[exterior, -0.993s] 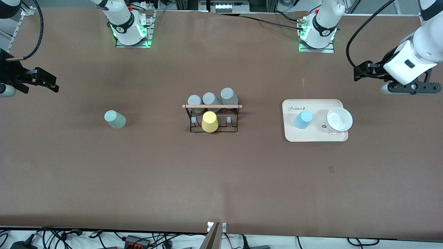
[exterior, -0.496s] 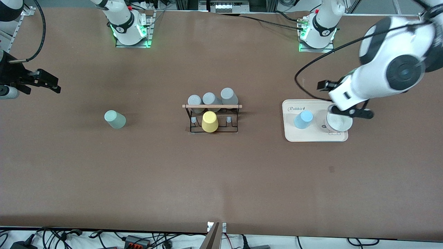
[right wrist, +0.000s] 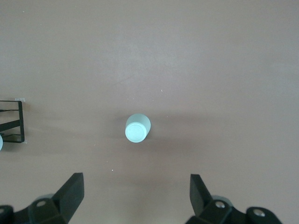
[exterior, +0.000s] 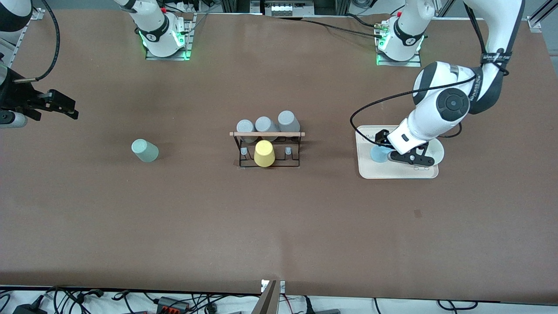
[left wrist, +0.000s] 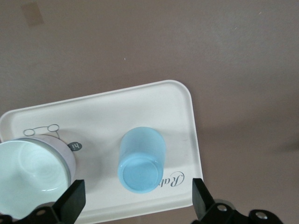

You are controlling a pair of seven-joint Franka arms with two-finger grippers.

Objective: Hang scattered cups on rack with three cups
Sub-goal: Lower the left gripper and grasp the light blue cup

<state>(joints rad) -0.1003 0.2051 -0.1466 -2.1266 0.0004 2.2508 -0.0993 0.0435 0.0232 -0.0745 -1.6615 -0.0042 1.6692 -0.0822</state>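
Across the brown worktop (exterior: 279,218), the left arm has swung in from its end of the table within the last second and now hangs low over the cream tray (exterior: 370,172), a sign that the pickup of the first stray cup is probably about to begin. The right arm waits at its own end, barely shifted, its right gripper (exterior: 65,111) high over bare worktop well apart from everything.

At the centre stands the black wire rack (exterior: 268,148), a wooden rod across its top, with three grey cups (exterior: 264,124) on its pegs farther from the camera and a yellow cup (exterior: 264,153) on the nearer row; the pegs either side of the yellow cup look free.

On the tray, a white bowl (left wrist: 30,163) sits just beside the light blue cup (left wrist: 141,163), which stands upside down, base up. The left gripper (left wrist: 138,203) hovers directly above that cup, jaws spread wide to either side of it, touching nothing.

The mint green cup (exterior: 144,150) rests alone, also base up, toward the right arm's end of the worktop. The right gripper's jaws are likewise spread fully and empty, the wrist view looking down on the cup from well above.
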